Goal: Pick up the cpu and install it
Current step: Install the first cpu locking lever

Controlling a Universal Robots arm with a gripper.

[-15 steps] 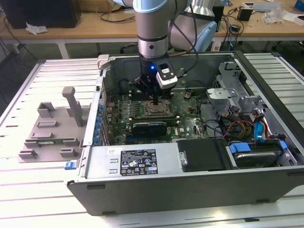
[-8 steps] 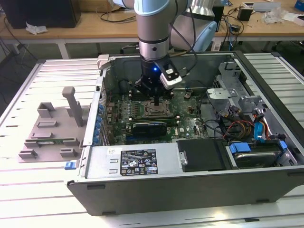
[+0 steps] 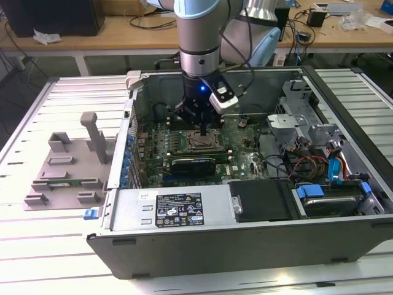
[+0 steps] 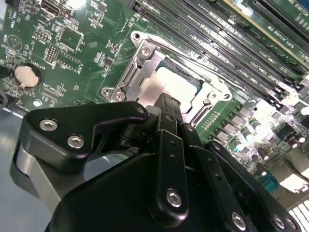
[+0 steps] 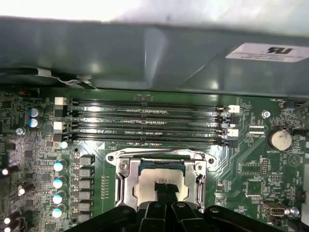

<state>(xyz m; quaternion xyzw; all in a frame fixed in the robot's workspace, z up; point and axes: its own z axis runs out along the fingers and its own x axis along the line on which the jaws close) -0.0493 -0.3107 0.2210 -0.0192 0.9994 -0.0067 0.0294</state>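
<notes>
I reach down into the open computer case (image 3: 344, 203), which lies on its side on the slatted tabletop (image 3: 37, 246), and my hand (image 3: 203, 130) hangs right over the metal socket frame (image 5: 124, 186) on the green motherboard (image 4: 87, 53). The cpu (image 5: 149, 182) lies flat inside that frame, its silvery top showing in both wrist views, and my fingertips (image 4: 166, 104) come down together onto the middle of it; they are shut and do not pinch it. Just beyond the frame run the long black memory slots (image 5: 145, 123), and a round coin battery (image 5: 280, 139) sits off to one side of the board. On the tabletop, toward the exterior view's left of the case, rests a grey plastic tray (image 3: 67, 169) with upright posts.
</notes>
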